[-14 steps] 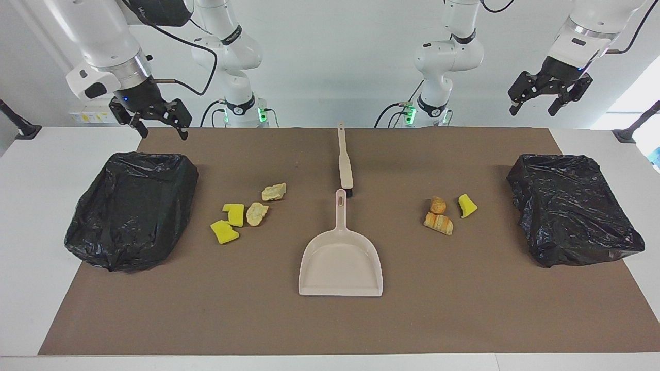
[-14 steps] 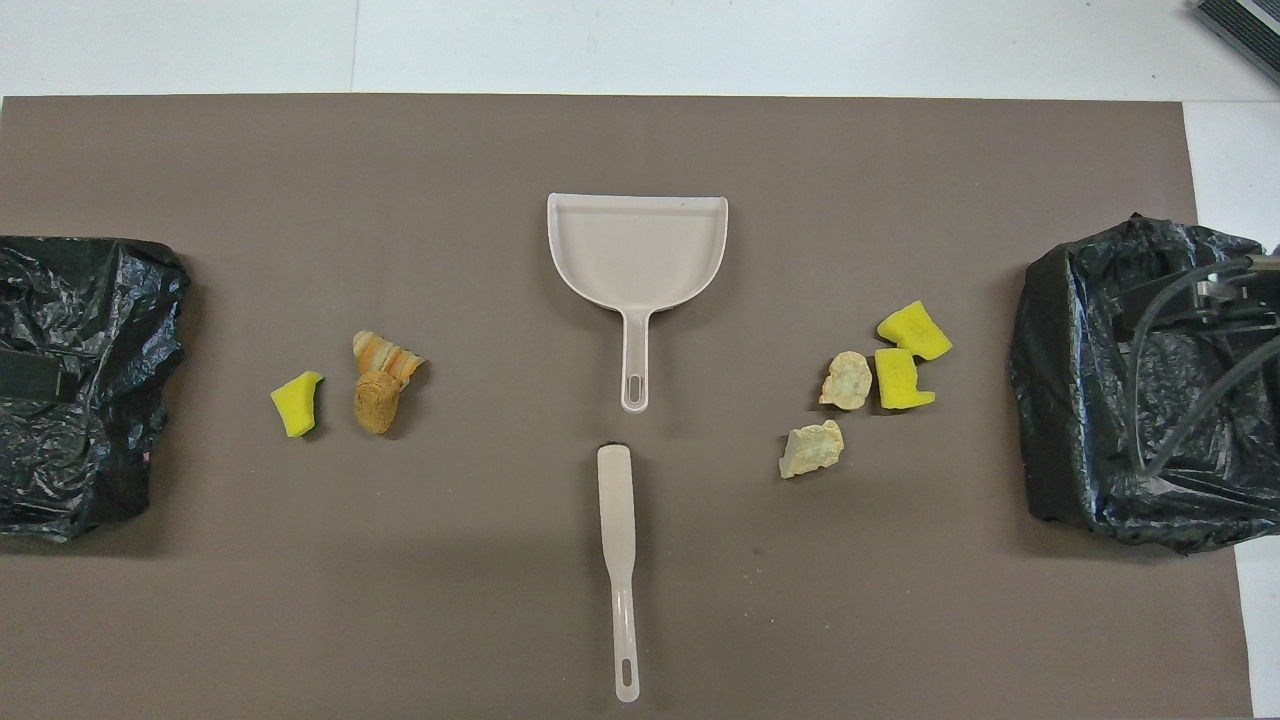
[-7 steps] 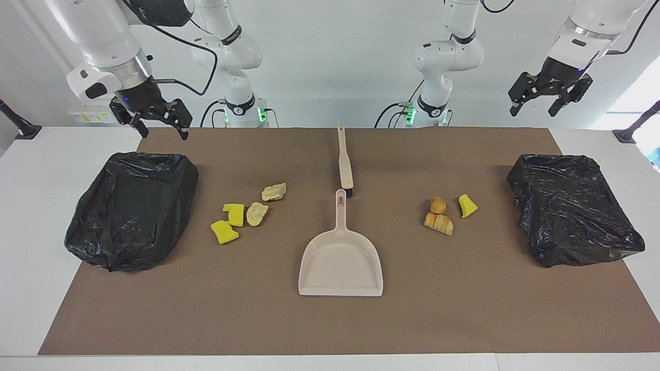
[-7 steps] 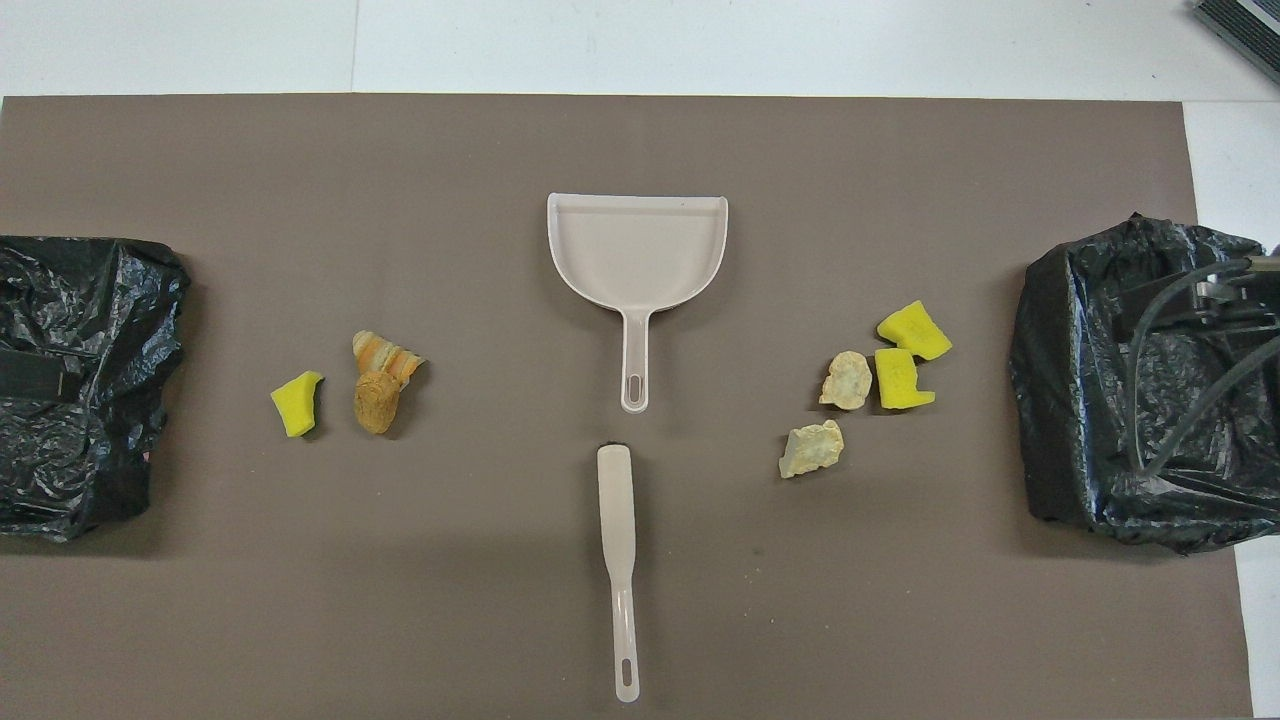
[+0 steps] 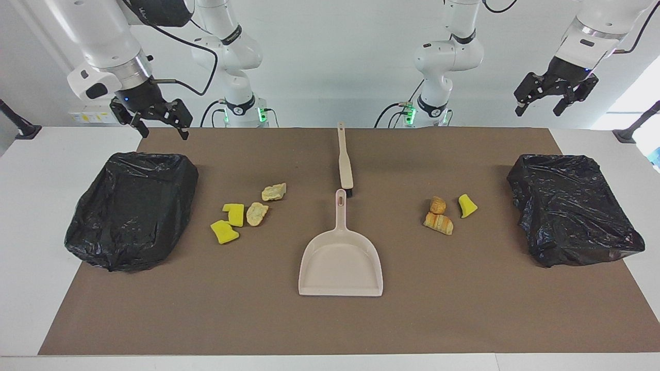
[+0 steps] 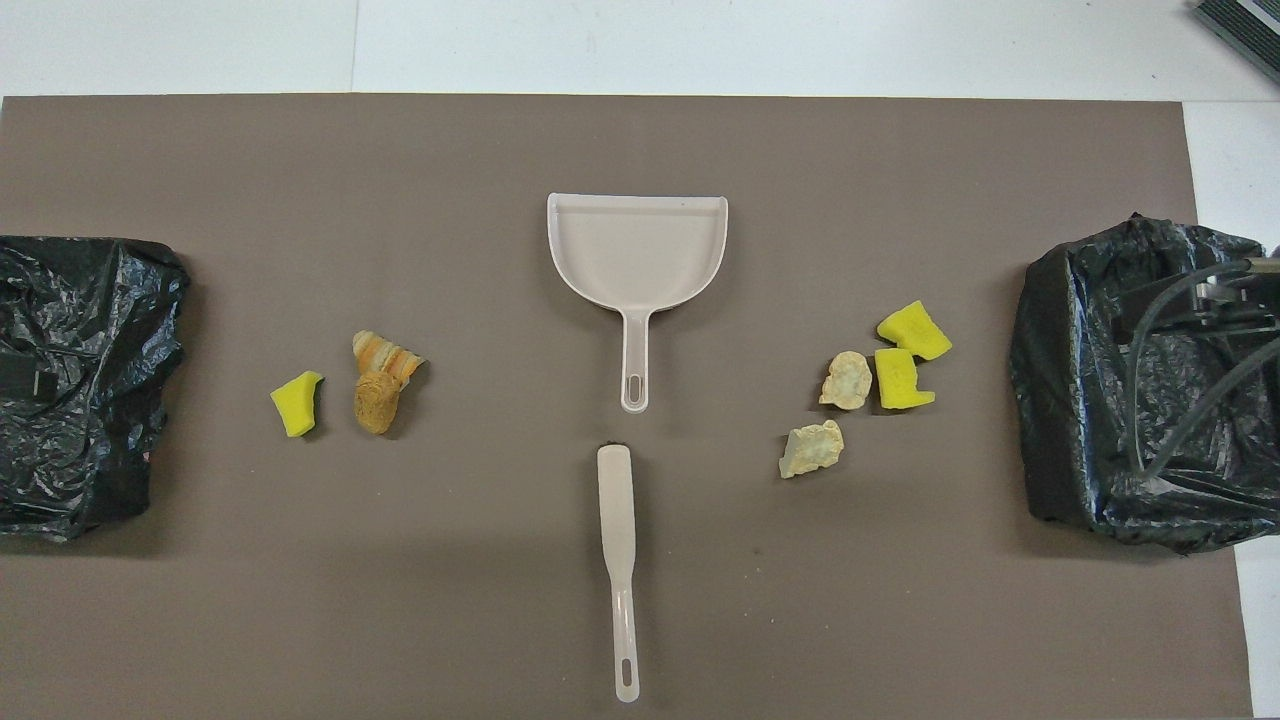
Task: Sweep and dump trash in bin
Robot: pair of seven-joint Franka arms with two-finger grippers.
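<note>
The trash lies in two groups on the brown mat. Toward the right arm's end are two bright yellow sponge chunks (image 5: 233,214) (image 6: 900,378) and two pale lumps (image 5: 257,213) (image 6: 811,448). Toward the left arm's end are two bread-like pieces (image 5: 439,223) (image 6: 377,400) and a yellow chunk (image 5: 467,205) (image 6: 296,402). A black-bagged bin (image 5: 131,208) (image 6: 1130,400) stands at the right arm's end, another bin (image 5: 572,208) (image 6: 80,400) at the left arm's end. My right gripper (image 5: 164,131) hangs open and empty above its bin. My left gripper (image 5: 537,109) hangs open, high above the other bin.
A beige dustpan (image 5: 340,263) (image 6: 637,250) lies mid-mat with its handle pointing toward the robots. A beige brush (image 5: 344,162) (image 6: 618,540) lies in line with it, nearer to the robots. White table (image 5: 31,216) borders the mat.
My left gripper has drifted slightly toward its end of the table. The right gripper and everything on the mat have stayed put.
</note>
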